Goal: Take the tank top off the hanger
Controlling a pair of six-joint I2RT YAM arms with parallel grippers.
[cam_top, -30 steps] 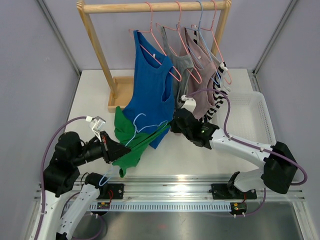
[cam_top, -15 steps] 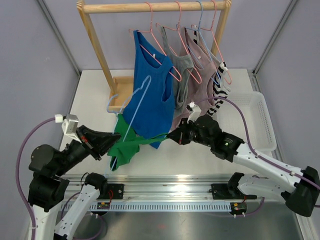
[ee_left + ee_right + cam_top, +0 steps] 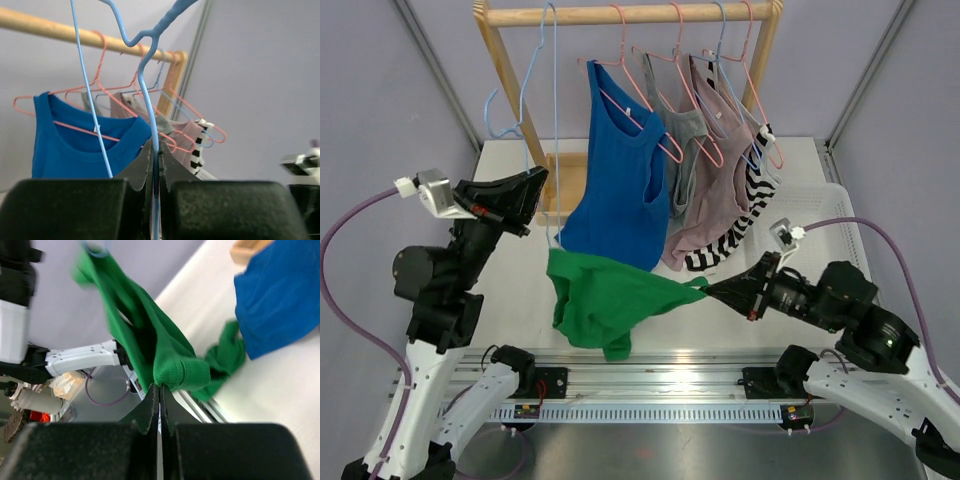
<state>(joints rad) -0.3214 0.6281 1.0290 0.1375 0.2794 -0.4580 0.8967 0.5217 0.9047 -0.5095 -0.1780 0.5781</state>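
Your left claw [image 3: 527, 188] is clamped on the blue hanger [image 3: 148, 107], just beneath it. Your right claw [image 3: 712, 290] pinches the green tank top [image 3: 605, 300], which stretches from its tips toward the left claw, above the worktop [image 3: 510, 290].

The tank top [image 3: 610, 300] is plain green. The hanger [image 3: 148, 110] is light blue wire. On the pale tan wooden rack [image 3: 620, 13], three pink hangers [image 3: 672, 152] and a blue one carry four tops: a royal-blue top [image 3: 620, 180], a grey top [image 3: 685, 130], a dusty mauve top [image 3: 715, 200] and a striped top [image 3: 750, 200] in black and white. The basket [image 3: 835, 235] and table [image 3: 505, 290] are white, the walls [image 3: 380, 120] lilac, the cables [image 3: 860, 221] purple.
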